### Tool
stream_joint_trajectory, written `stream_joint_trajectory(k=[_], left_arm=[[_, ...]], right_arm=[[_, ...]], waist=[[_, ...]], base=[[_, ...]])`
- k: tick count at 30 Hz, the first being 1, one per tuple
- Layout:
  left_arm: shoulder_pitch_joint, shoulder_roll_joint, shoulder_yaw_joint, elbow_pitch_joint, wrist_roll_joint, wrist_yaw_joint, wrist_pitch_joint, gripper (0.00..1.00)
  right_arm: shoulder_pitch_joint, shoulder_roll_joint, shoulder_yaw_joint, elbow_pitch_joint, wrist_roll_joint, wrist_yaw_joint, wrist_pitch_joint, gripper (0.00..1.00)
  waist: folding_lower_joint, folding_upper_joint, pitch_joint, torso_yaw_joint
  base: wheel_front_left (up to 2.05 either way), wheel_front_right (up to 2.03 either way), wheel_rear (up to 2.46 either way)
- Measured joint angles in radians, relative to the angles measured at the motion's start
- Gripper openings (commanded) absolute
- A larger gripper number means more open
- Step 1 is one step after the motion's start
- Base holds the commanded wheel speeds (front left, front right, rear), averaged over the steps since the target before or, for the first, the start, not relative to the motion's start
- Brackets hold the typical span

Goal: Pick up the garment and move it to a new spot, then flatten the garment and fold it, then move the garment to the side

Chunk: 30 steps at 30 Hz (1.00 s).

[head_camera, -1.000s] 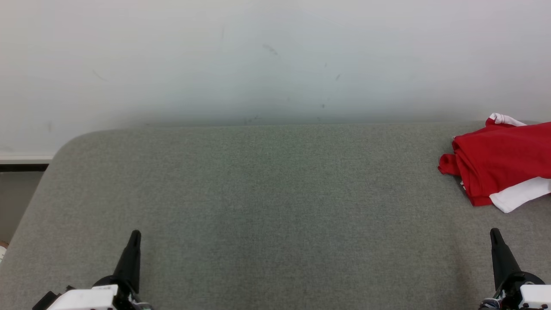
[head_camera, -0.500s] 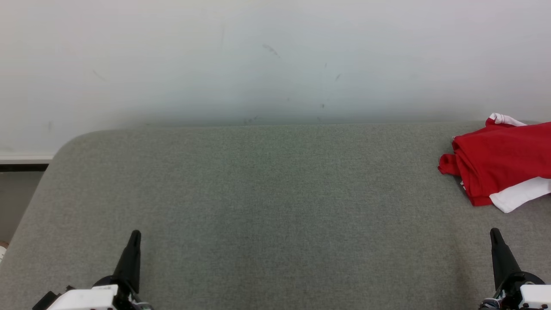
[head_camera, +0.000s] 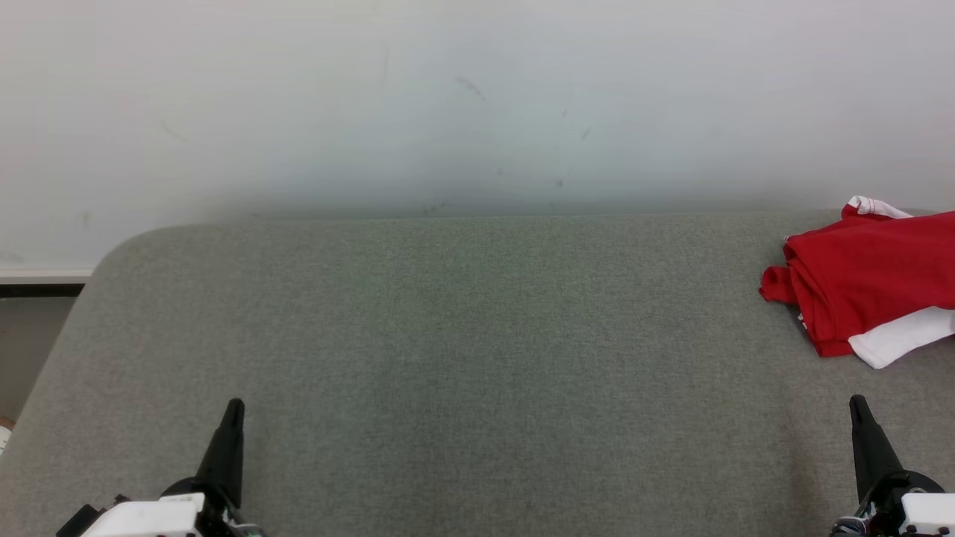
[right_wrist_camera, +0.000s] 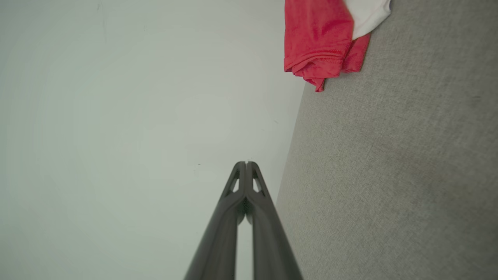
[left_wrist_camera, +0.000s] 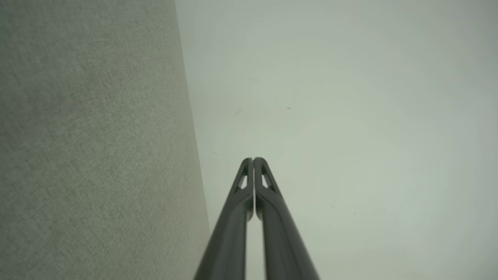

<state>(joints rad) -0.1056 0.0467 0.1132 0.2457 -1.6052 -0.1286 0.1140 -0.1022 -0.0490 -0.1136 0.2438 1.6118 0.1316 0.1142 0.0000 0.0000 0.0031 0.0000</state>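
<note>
Head view: a grey, cloth-covered surface [head_camera: 477, 358] runs across the lower part of the frame, and a pale wall [head_camera: 477, 97] with a few faint dark scuffs stands along its far edge. The garment [head_camera: 865, 276] lies bunched at the far right corner of the surface. It is red, with white cloth showing at its near and far ends, and the frame edge cuts it off. The left gripper [head_camera: 233, 406] hangs over the near left part of the surface, pointing towards the far edge. The right gripper [head_camera: 858, 403] hangs over the near right part, on the near side of the garment and apart from it. From here each gripper reads as one dark spike.

Left wrist view: the left gripper [left_wrist_camera: 253, 160] has its fingers [left_wrist_camera: 233, 217] clenched tip to tip, with nothing between them. The surface [left_wrist_camera: 89, 147] takes up the left of the frame and the wall [left_wrist_camera: 350, 116] the rest.

Right wrist view: the right gripper [right_wrist_camera: 246, 163] has its fingers [right_wrist_camera: 223, 225] pressed together at the tips and holds nothing. The surface [right_wrist_camera: 389, 155] lies to the right. The garment [right_wrist_camera: 317, 39] sits at its far edge against the wall [right_wrist_camera: 116, 116], well beyond the fingertips, with a stitched red hem facing the camera and the white cloth beside it.
</note>
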Motion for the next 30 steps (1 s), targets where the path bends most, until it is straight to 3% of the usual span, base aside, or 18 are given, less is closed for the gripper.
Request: stream_joint_trajectory(k=[30], left_arm=[[0.0, 0.0, 0.0, 0.0, 0.0, 0.0, 0.0, 0.0]], right_arm=[[0.0, 0.0, 0.0, 0.0, 0.0, 0.0, 0.0, 0.0]], waist=[[0.0, 0.0, 0.0, 0.0]], base=[[0.0, 0.0, 0.0]])
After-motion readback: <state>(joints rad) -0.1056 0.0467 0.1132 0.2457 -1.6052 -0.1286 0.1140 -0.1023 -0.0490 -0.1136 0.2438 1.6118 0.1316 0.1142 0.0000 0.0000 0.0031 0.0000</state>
